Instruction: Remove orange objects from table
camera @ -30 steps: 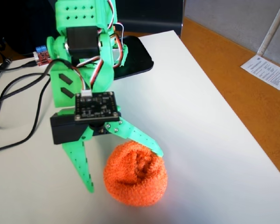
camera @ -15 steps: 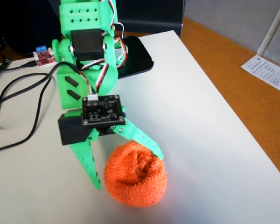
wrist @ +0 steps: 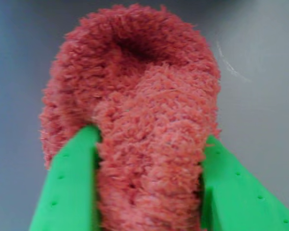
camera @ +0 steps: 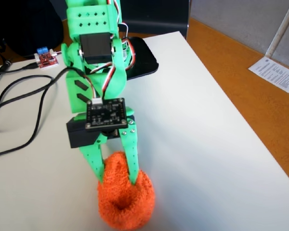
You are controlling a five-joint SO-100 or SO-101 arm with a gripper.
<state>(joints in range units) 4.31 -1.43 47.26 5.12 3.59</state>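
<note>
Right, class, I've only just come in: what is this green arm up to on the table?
The green arm's claw is reaching down onto an orange fuzzy ball that sits on the white table, near its front edge in the fixed view. In the wrist view, the two green fingers press into a fold of the ball from either side, so the claw appears shut on it. The ball looks to be resting on the table, not yet lifted. Cables lie off to the left.

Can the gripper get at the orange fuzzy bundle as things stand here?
Probably yes: the gripper already has its green fingers pressed into both sides of the orange fuzzy bundle on the white table, nothing between.
</note>
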